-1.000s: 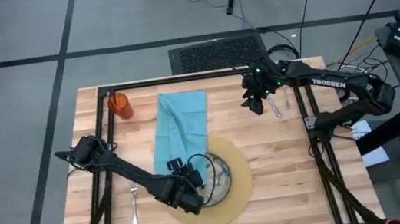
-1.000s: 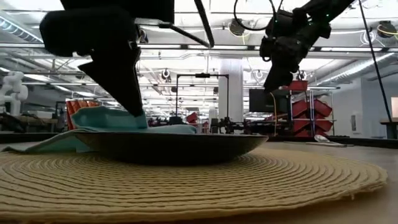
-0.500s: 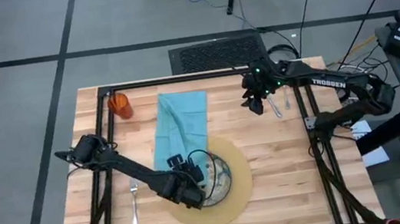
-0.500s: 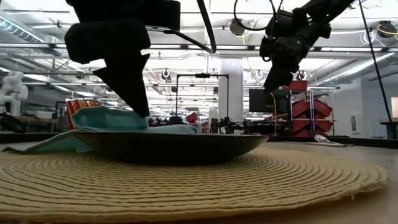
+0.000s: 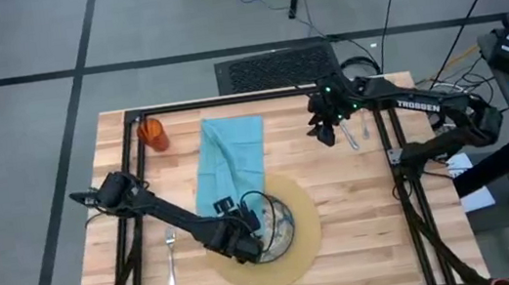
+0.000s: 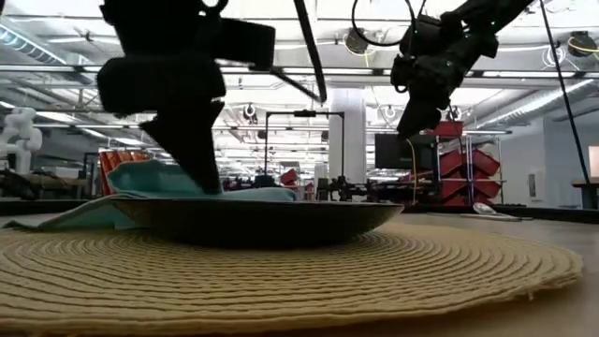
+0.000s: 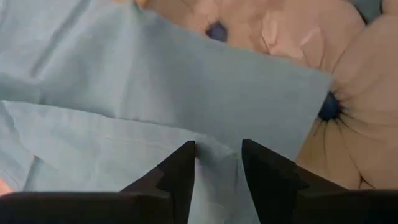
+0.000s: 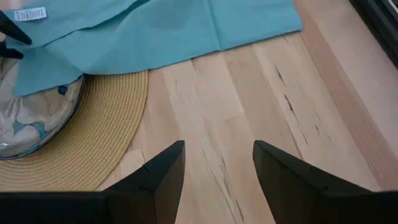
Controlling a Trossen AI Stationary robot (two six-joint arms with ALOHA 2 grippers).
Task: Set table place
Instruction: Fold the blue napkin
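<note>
The teal napkin (image 5: 232,155) lies lengthwise on the table (image 5: 360,197), and its near end drapes over the left rim of the speckled plate (image 5: 286,219). The plate rests on the round tan mat (image 5: 310,245). My left gripper (image 5: 250,234) is down on that near end of the napkin, its fingers apart. My right gripper (image 5: 325,133) hangs open above the far right of the table with nothing between its fingers. The knife (image 5: 352,135) and spoon (image 5: 366,128) lie beside it. The fork (image 5: 170,257) lies near the table's left edge, and the orange cup (image 5: 152,133) stands at the far left. My left gripper holds its two fingers apart at the napkin's near end (image 7: 217,158), where the cloth lies over the plate. The fingers (image 6: 201,178) come from above, slanting down. The cloth lies slack, resting on the plate and the table.
Black frame bars (image 5: 131,178) run along the table's left and right sides. Bare wood (image 8: 236,124) lies between the mat and the right gripper.
My left gripper has shifted a little toward the table's far edge over the plate's left rim and has turned slightly. The napkin, the plate and the right arm have kept their places.
</note>
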